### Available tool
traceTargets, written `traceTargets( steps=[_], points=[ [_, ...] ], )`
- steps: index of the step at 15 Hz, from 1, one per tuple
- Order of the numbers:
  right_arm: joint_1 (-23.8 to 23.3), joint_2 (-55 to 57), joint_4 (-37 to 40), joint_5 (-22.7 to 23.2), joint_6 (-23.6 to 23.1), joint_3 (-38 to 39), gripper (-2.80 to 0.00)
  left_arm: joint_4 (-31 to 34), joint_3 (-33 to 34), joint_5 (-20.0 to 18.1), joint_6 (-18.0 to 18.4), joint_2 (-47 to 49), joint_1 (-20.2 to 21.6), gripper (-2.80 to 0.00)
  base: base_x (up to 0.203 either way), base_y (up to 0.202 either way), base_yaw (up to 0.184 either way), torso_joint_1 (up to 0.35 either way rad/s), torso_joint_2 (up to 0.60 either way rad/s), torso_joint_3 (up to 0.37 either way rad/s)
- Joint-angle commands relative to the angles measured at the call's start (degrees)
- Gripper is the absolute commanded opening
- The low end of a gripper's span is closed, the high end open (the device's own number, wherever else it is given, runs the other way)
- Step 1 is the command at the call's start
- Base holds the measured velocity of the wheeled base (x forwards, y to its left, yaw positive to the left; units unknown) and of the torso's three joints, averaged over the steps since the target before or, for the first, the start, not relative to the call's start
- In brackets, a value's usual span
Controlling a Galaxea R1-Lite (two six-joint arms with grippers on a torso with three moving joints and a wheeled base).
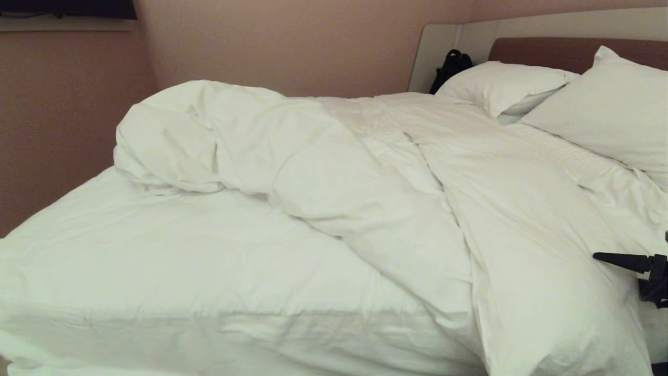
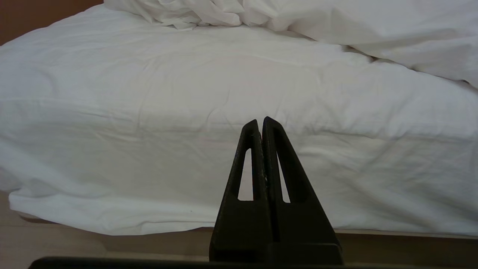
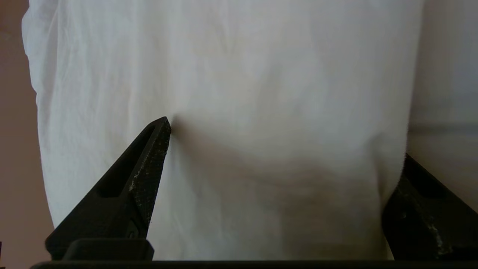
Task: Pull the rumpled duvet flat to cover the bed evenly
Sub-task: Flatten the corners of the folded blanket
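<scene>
The white duvet [image 1: 365, 172] lies rumpled on the bed [image 1: 156, 245], heaped toward the far left. One long fold runs down over the near right corner. The near left of the mattress shows only the bare fitted sheet. My right gripper [image 1: 634, 263] comes in at the right edge, beside that hanging fold. In the right wrist view the right gripper [image 3: 283, 149] stands open with the duvet [image 3: 261, 74] bulging between its fingers [image 3: 153, 160]; the other finger is partly hidden behind the cloth. My left gripper [image 2: 261, 121] is shut and empty, held low in front of the mattress side [image 2: 186, 112].
Two white pillows [image 1: 501, 86] [image 1: 610, 109] lean at the headboard [image 1: 548, 49]. A black bag [image 1: 451, 65] sits in the far corner beside them. A pinkish wall [image 1: 68, 104] runs close along the bed's left. Brown floor [image 2: 56, 243] shows under the mattress edge.
</scene>
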Motion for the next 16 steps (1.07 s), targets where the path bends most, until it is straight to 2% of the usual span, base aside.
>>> traceTargets(
  steps=[1,5,6,7,16],
  points=[
    [0.6,-0.5,0.0,0.4,0.0,0.7,0.0,-0.1,0.0,0.0,0.0,0.0,0.0,-2.8,0.0,0.0,0.0,0.0,0.0,0.0],
    [1.1,-0.7,0.0,0.3,-1.1,1.4,0.0,-0.1,0.0,0.0,0.0,0.1,0.0,-2.8,0.0,0.0,0.0,0.0,0.0,0.0],
    [1.1,-0.7,0.0,0.3,-1.3,1.5,-1.54,-0.1,0.0,0.0,0.0,0.0,0.0,-2.8,0.0,0.0,0.0,0.0,0.0,0.0],
    [1.1,-0.8,0.0,0.3,-1.3,1.5,-2.8,-0.1,0.0,0.0,0.0,0.0,0.0,-2.8,0.0,0.0,0.0,0.0,0.0,0.0],
    [1.1,-1.4,0.1,0.4,-1.3,1.5,-2.8,-0.1,0.0,0.0,0.0,0.1,0.0,-2.8,0.0,0.0,0.0,0.0,0.0,0.0]
  ],
)
